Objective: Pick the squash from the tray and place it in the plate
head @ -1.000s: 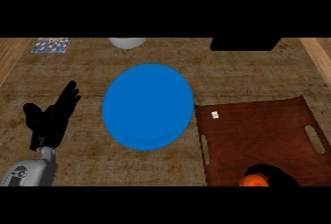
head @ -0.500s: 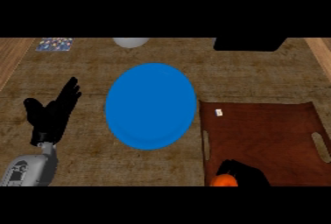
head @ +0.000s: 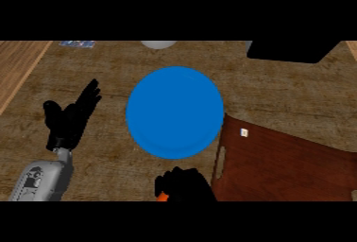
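Observation:
A blue plate (head: 175, 111) lies at the middle of the counter with nothing on it. Low in the head view, just below the plate's near rim, my right hand (head: 185, 185) is curled round the orange squash (head: 162, 196), of which only a small sliver shows at the hand's lower left. The brown tray (head: 286, 163) sits to the right of that hand, tilted in the view, and holds no squash. My left hand (head: 68, 120) rests open at the left, fingers up, apart from the plate.
A black object (head: 289, 49) stands at the back right. A pale round thing (head: 158, 44) and a small patterned item (head: 77, 43) lie at the far edge. A lighter wooden strip (head: 17, 68) runs along the left side.
My right hand with the squash has moved left, off the tray and toward the plate's near rim. The view has shifted, so the tray now looks tilted. The left hand stays as it was.

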You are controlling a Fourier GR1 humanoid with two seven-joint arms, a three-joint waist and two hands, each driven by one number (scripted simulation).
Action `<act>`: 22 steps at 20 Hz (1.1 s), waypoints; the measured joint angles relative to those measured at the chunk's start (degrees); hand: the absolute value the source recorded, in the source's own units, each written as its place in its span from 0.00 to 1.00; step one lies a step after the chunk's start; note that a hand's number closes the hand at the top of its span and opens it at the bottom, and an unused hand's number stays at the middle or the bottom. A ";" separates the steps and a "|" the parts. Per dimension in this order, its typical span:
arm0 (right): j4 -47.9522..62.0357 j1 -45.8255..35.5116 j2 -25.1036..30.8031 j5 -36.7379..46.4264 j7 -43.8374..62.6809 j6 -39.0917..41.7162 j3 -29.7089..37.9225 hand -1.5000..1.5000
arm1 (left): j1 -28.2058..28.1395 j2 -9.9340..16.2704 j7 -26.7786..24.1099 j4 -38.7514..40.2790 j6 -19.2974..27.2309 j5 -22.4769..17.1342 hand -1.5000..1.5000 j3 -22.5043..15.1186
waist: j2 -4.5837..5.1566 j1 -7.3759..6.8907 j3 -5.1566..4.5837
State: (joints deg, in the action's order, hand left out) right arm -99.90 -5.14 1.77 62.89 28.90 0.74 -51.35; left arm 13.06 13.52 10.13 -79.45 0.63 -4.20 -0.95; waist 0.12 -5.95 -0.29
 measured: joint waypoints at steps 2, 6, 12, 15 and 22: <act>-0.05 -4.30 -0.67 2.21 3.16 -3.45 -2.34 1.00 | 0.11 -0.17 0.34 0.20 0.09 -0.11 0.50 0.07 | -0.20 0.45 0.06; 0.77 -12.00 -1.35 6.88 11.62 -10.31 -5.12 1.00 | -0.19 -0.32 -0.10 0.64 0.65 0.27 0.50 0.26 | -0.37 1.37 0.11; 4.58 -23.37 -1.60 6.37 25.67 -18.20 -5.43 1.00 | -0.54 -0.52 -0.84 0.63 0.96 0.79 0.50 0.18 | -0.09 1.57 0.16; 7.65 -29.10 -1.51 3.62 29.57 -20.83 -4.38 1.00 | -0.23 -0.23 -1.36 1.70 0.65 0.55 0.50 0.85 | 0.09 1.91 0.17; 18.84 -39.08 -1.32 -2.94 30.67 -26.41 -0.06 1.00 | 0.12 -0.56 -2.07 2.67 1.22 0.81 0.50 1.61 | 0.24 2.90 0.22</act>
State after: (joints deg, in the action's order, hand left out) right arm -81.06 -44.22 0.45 59.95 59.58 -25.67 -51.40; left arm 13.18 12.96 8.06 -76.78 1.85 -3.39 0.66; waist 0.35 -3.05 -0.07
